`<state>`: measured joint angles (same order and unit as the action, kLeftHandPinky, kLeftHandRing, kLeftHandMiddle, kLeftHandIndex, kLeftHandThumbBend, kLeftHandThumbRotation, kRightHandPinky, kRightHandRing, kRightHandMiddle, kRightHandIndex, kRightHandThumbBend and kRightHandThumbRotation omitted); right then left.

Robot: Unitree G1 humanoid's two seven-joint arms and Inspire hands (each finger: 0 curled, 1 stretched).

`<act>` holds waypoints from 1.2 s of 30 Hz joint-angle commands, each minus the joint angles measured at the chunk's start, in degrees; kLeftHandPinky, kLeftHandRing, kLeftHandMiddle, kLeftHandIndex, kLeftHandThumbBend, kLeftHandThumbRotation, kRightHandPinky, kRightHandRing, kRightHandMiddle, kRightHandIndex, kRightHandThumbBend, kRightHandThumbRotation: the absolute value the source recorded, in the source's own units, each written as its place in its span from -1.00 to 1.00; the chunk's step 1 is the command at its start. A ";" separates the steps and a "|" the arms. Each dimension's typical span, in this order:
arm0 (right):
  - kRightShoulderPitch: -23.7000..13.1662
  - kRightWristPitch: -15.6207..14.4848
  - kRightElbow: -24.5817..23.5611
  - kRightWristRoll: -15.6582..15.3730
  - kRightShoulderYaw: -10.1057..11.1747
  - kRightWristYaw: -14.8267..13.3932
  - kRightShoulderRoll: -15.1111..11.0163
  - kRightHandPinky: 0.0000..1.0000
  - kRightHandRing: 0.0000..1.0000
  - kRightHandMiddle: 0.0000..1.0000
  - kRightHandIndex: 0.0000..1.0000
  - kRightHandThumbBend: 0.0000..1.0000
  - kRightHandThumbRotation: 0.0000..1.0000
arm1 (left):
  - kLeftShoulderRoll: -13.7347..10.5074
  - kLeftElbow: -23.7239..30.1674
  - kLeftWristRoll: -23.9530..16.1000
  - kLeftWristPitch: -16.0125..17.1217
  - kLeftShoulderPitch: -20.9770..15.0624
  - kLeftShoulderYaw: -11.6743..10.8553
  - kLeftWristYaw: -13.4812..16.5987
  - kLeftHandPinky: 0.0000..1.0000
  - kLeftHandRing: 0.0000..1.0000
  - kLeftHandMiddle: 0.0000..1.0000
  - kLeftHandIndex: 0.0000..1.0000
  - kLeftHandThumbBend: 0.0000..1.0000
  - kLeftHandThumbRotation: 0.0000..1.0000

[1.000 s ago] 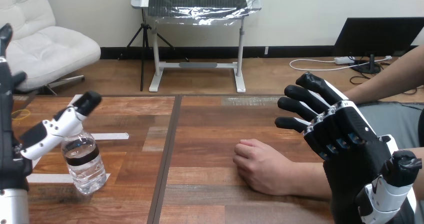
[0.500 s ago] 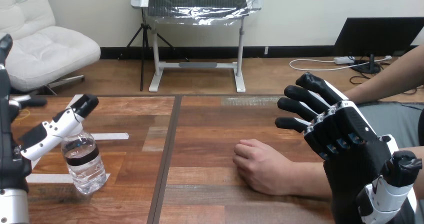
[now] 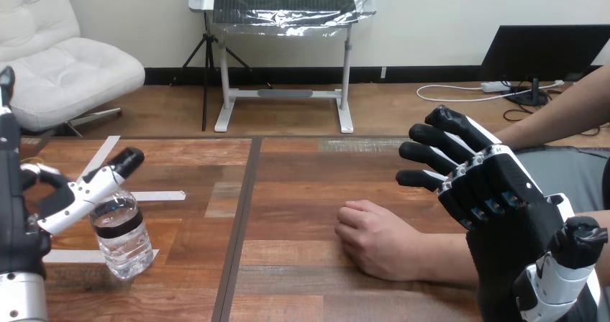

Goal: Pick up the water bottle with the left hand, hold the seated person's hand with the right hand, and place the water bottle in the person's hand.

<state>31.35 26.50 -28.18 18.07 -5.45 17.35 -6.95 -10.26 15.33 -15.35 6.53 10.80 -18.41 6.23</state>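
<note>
Left hand [image 3: 18,221] fingers have begun curling loosely beside the water bottle [image 3: 122,237]; right hand [image 3: 496,196] fingers spread.

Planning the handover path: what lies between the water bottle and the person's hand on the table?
In the head view, bare wooden table with its dark seam lies between the clear plastic water bottle and the person's hand.

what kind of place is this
Likely a robot trial setup: a wooden table marked with white tape strips, one water bottle beside the left hand, a person's hand resting near the right hand.
</note>
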 commanded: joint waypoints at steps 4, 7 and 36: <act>-2.44 0.31 -0.58 0.65 0.92 0.25 -0.09 0.41 0.58 0.61 0.63 0.82 1.00 | -2.11 -3.07 -0.49 -0.94 -5.30 1.40 0.02 -1.00 1.00 1.00 1.00 1.00 -0.36; -2.49 0.31 -0.55 0.74 0.96 0.34 -0.15 0.41 0.58 0.62 0.63 0.82 1.00 | -2.38 -3.85 -0.86 -1.03 -5.74 1.52 0.17 -1.00 1.00 1.00 1.00 1.00 -0.38; -2.11 -0.35 -0.97 1.21 1.38 0.73 0.00 0.40 0.58 0.61 0.63 0.85 0.99 | -4.81 -21.09 -0.29 2.20 -13.80 2.24 2.01 -1.00 1.00 1.00 1.00 0.98 -0.52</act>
<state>31.36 26.44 -28.18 18.28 -4.54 18.11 -6.95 -13.23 -2.40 -15.97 6.88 1.61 -17.23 7.31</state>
